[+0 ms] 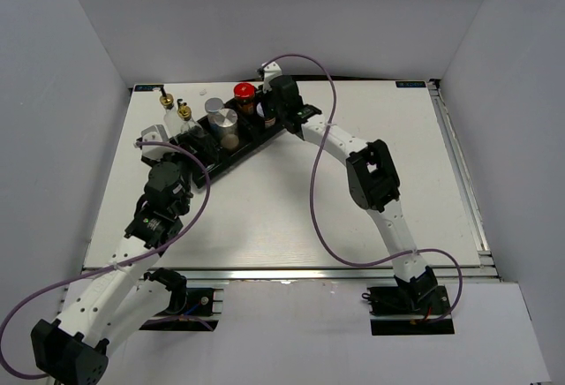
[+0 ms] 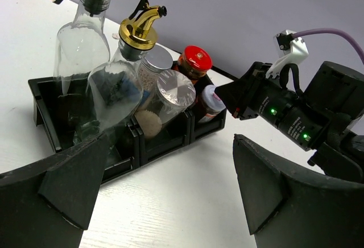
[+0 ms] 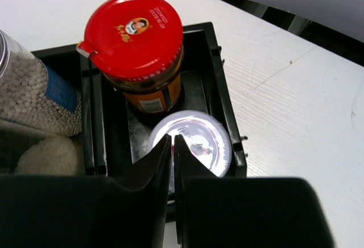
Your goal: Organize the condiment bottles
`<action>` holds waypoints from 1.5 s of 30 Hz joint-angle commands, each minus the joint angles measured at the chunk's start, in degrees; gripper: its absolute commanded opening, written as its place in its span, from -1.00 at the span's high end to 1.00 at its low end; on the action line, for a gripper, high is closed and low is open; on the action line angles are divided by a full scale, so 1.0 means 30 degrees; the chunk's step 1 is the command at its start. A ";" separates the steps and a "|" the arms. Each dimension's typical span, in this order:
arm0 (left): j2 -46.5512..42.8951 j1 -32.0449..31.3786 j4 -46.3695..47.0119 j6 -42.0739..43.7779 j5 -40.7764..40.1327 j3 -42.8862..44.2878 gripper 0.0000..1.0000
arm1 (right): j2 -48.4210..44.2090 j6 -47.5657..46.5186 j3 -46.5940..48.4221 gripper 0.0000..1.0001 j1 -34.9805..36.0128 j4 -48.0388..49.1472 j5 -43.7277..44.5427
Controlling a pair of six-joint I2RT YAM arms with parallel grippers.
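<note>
The right fingers are pressed together, empty, just over the silver-lidded jar, which sits in the end compartment of the black tray beside the red-lidded jar. It is likely smooth, breakable glass, so grip its sides below the lid. The left fingers stand wide apart.

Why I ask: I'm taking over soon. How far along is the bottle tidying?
Done, it seems: two glass bottles, two shakers, the red-lidded jar and the silver-lidded jar all stand in the black tray. In hand: nothing; the right gripper is shut empty above the silver lid, the left gripper open. Left: probably just pulling the arms back.
</note>
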 commanded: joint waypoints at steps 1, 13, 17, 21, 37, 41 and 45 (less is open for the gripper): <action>-0.0081 -0.0057 0.0249 0.0217 -0.0013 -0.0041 -0.96 | 0.0459 -0.0219 0.1219 0.80 0.0121 0.1747 0.0534; 0.0621 -0.0057 0.0571 0.0217 0.0367 0.0252 -0.96 | -0.2290 -0.0687 -0.1594 0.47 0.0209 0.2042 -0.0254; 0.0739 -0.0057 0.0630 0.0130 0.0835 0.0340 -0.96 | -0.3989 -0.0600 -0.2582 0.39 0.0238 0.2302 -0.0315; 0.0798 -0.0057 0.0309 0.0071 0.1274 0.0633 -0.96 | -0.7117 -0.0658 -0.5102 0.29 0.0180 0.3328 0.0385; -0.0640 -0.0028 -0.6307 -0.2093 -0.8443 0.1802 -0.96 | -2.5137 0.4491 -2.6246 -0.79 -0.1753 0.2748 1.0279; -0.0169 0.0002 -0.7133 -0.2595 -1.1055 0.2127 -0.96 | -2.8830 0.6400 -2.9098 -0.79 -0.1783 0.2011 1.1110; -0.0169 0.0177 -0.6695 -0.2392 -1.1353 0.2244 -0.96 | -3.1555 0.6637 -3.0010 -0.79 -0.1813 0.2099 1.1871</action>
